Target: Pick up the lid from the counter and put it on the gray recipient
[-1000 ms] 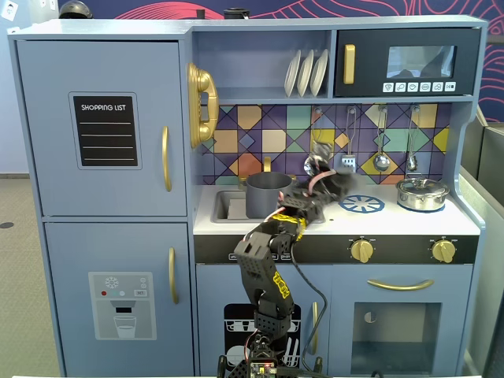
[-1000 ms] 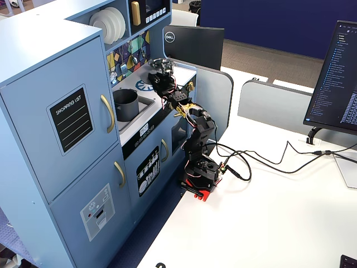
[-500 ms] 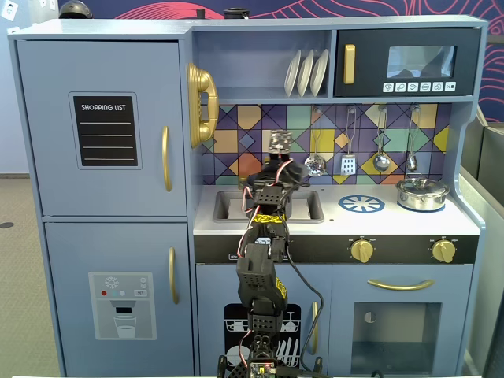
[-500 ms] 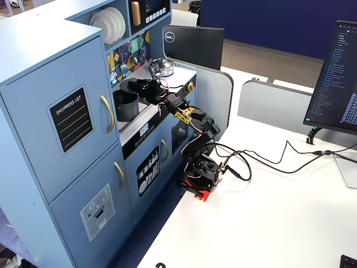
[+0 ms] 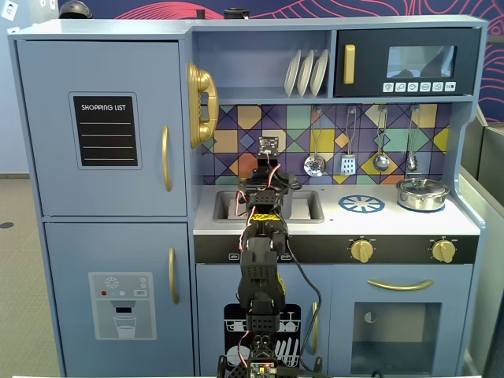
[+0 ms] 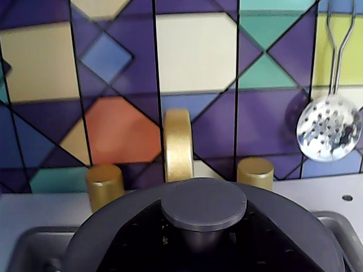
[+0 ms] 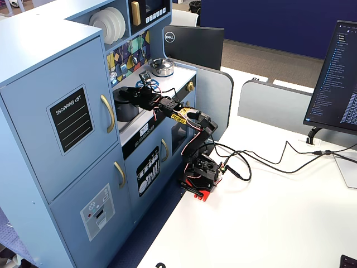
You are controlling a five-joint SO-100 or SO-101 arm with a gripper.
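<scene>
My gripper is shut on the knob of the lid, a matte dark gray disc that fills the bottom of the wrist view. In a fixed view the lid is level over the gray recipient, a dark cylindrical pot standing in the sink. I cannot tell whether the lid touches its rim. The gripper reaches in from the right. In the front fixed view the gripper is over the sink and the lid's edge shows; the arm hides the pot there.
A gold faucet and two gold taps stand just behind the lid, against the tiled wall. A slotted spoon hangs at the right. A shiny silver lidded pot sits on the right burner. The sink rim flanks the arm.
</scene>
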